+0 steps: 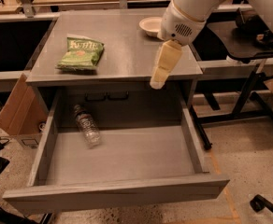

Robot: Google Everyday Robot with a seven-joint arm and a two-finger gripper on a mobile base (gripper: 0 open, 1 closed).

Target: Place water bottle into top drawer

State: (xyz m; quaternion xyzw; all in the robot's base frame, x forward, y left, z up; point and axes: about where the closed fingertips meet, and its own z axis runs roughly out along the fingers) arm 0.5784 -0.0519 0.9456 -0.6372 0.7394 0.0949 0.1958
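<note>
The water bottle [86,125], clear with a pale label band, lies on its side inside the open top drawer [118,190], at the back left corner. My gripper [158,80] hangs above the drawer's back right, in front of the table's front edge, well to the right of the bottle. Its pale fingers [164,62] point down, wide open, with nothing in them.
A green chip bag [82,53] lies on the grey table [122,41] at the left. A small white bowl [151,25] sits at the table's back right, behind my arm. A cardboard box [16,111] stands at the left. A black chair base [239,101] is at the right.
</note>
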